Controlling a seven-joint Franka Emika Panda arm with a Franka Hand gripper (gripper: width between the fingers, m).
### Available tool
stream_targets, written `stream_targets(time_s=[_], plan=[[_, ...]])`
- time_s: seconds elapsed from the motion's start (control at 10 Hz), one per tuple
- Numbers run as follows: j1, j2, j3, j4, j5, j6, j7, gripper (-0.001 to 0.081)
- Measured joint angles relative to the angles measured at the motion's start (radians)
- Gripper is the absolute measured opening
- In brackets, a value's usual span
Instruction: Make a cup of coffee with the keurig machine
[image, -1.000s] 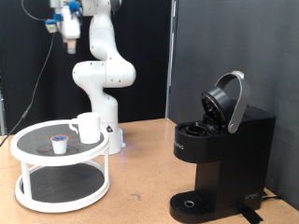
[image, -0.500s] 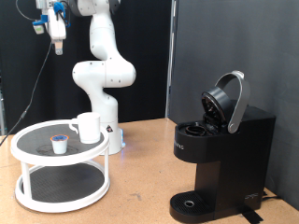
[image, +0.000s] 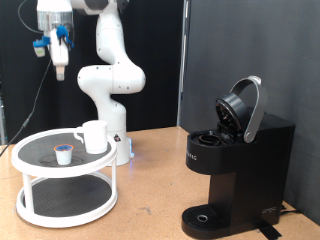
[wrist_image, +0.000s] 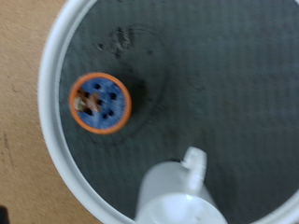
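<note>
The white mug (image: 95, 136) stands upright on the top shelf of a round white two-tier stand (image: 30, 189), handle towards the exterior view's left. A small pod with a blue top (image: 64, 153) sits beside it. My gripper (image: 60, 68) hangs high above the stand and points down, with nothing seen in it. The black Keurig machine (image: 232, 175) stands at the exterior view's right with its lid (image: 244, 107) raised. The wrist view looks straight down on the pod (wrist_image: 100, 103), the mug (wrist_image: 176, 192) and the stand's rim (wrist_image: 50, 112); no fingers show in it.
The white arm's base (image: 110, 85) stands just behind the stand. A grey panel stands behind the machine. The wooden tabletop (image: 150, 190) lies between the stand and the machine.
My gripper has moved towards the exterior view's left and come down from the top edge, ending over the stand. The mug, pod and machine have not moved.
</note>
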Motion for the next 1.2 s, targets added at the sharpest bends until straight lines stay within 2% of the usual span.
stream_targets(time_s=[0.4,0.7,1.2], plan=[[0.0,0.101,-0.011,-0.089,0.0,0.245,0.027,0.0734],[-0.001,0.166,-0.01,-0.127,0.0,0.344,0.034,0.0734],[-0.002,0.234,-0.009,-0.201,-0.026,0.494,0.06,0.0734]])
